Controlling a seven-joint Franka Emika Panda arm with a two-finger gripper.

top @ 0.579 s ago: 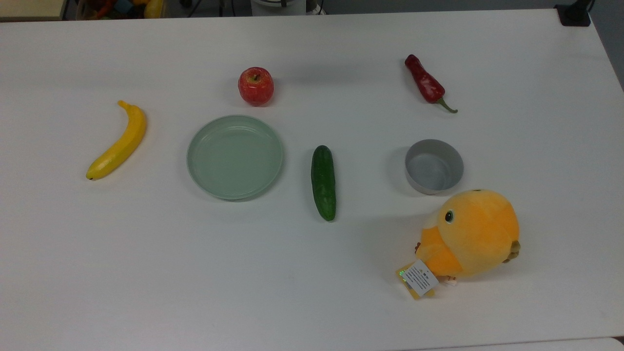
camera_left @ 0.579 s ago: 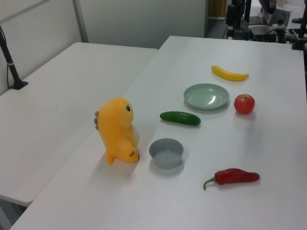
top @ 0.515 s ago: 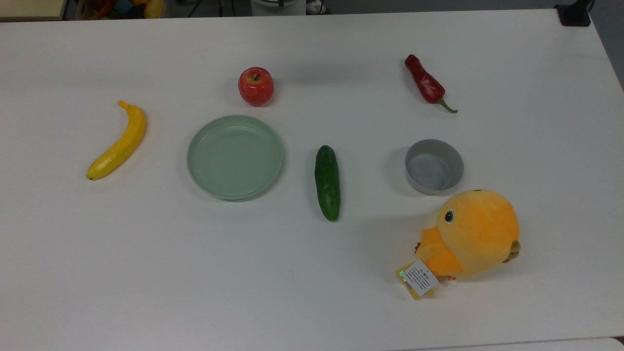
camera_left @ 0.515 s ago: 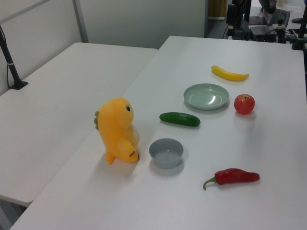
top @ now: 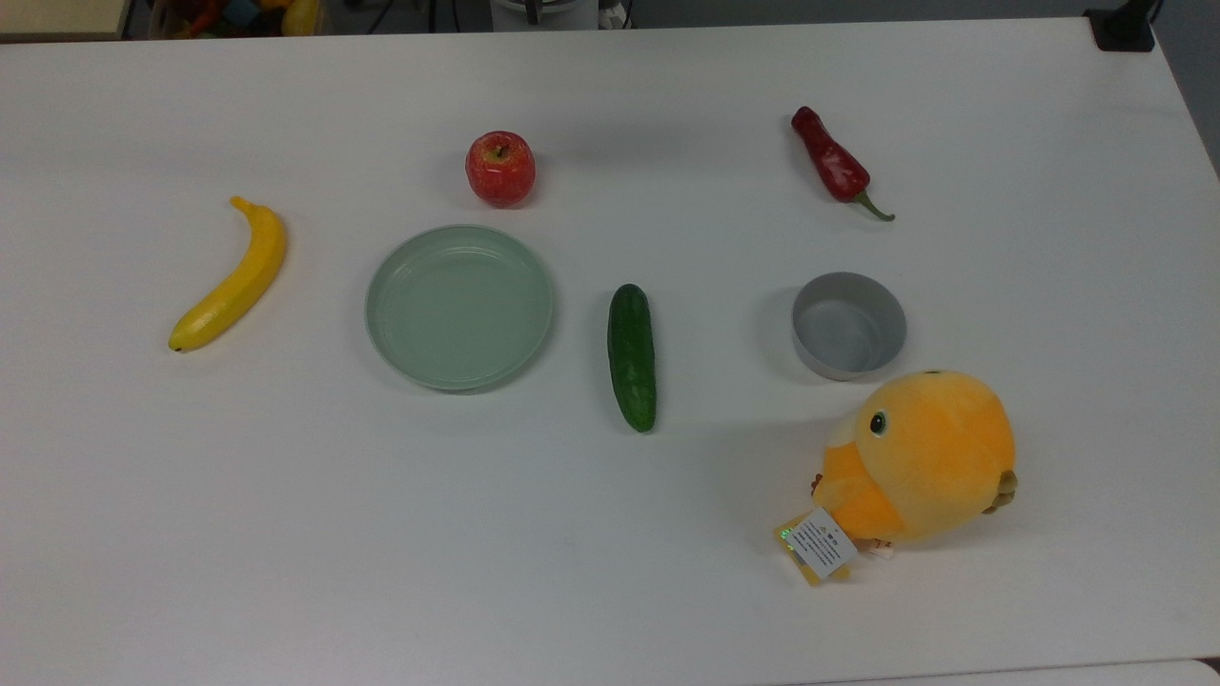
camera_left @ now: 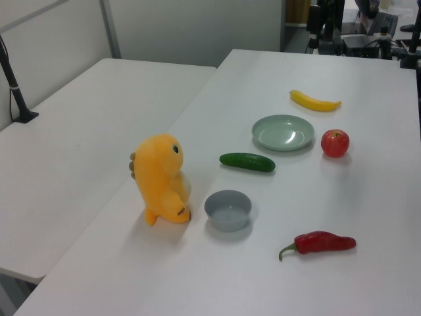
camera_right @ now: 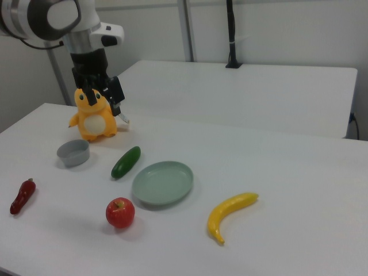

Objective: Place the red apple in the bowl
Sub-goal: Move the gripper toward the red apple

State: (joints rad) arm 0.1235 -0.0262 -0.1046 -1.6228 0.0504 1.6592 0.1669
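Fingers of the gripper [camera_right: 99,92] hang high over the bench [top: 610,591], in front of the orange plush toy [camera_right: 92,117] in the right view. They look wide apart and hold nothing.

The red apple [top: 500,169] is round and shiny, red with pale yellow specks. It sits upright with its short brown stem pointing up. It rests on the bench at the far side in the top view, just beyond the pale green plate [top: 459,307], not touching it.

The bowl [top: 848,325] is small, round and grey, with straight sides and nothing in it. In the top view it stands well to the right of the apple, just beside the plush toy. A dark green cucumber [top: 632,356] lies between the plate and the bowl.

A white paper tag [top: 822,544] hangs from the toy. Its writing is too small to read.
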